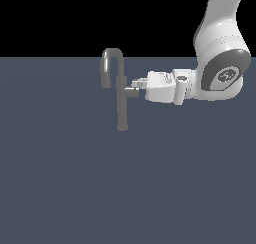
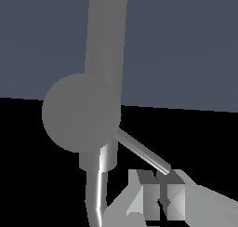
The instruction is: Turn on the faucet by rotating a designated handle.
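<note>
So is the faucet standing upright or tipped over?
Upright. The faucet stands with its column vertical on the floor and the curved spout on top; the gripper is beside its handle.

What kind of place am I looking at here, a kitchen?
Probably not a real kitchen: it looks like a bare computer-simulated test scene. A lone grey faucet stands on a flat, featureless slate floor under black emptiness, with a robot's tool at its handle.

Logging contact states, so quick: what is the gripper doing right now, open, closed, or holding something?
Gripper: at the handle of the faucet; whether its fingers are open or closed cannot be told.
</note>
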Robot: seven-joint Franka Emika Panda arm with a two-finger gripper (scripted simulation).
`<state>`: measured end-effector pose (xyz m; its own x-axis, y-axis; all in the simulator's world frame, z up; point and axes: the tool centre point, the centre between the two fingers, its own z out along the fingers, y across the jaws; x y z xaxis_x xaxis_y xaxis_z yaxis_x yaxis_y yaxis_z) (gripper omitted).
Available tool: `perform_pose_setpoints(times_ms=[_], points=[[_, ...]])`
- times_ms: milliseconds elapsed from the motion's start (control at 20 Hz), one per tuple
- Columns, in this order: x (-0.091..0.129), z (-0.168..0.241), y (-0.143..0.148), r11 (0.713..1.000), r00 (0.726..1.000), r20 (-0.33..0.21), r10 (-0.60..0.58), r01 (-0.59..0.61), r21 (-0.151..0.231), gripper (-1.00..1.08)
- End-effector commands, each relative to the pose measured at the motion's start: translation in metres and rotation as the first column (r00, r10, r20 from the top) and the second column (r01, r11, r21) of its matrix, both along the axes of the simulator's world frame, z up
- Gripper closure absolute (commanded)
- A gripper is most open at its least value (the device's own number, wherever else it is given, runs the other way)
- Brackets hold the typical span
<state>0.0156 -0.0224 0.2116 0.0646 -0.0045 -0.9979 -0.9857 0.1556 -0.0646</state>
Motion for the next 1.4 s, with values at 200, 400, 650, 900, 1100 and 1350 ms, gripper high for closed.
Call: perform_pose_setpoints(times_ms=[200, 400, 650, 900, 1100, 1350], points=[[-0.003, -0.014, 0.0, 1.0, 1.0, 0.001, 0.002, -0.002, 0.002, 1.08], [-0.003, -0.04, 0.001, 1.0, 1.0, -0.024, 0.001, -0.001, 0.003, 1.08], [-0.004, -0.071, 0.001, 1.0, 0.998, -0.055, 0.0, 0.0, 0.004, 1.08], [0.008, -0.041, -0.005, 1.0, 1.0, 0.002, 0.007, -0.007, 0.006, 1.08], [0.012, -0.061, -0.004, 1.0, 1.0, -0.022, 0.004, -0.004, 0.006, 1.08], [0.017, -0.085, -0.003, 1.0, 0.999, -0.05, 0.001, -0.001, 0.004, 1.08]])
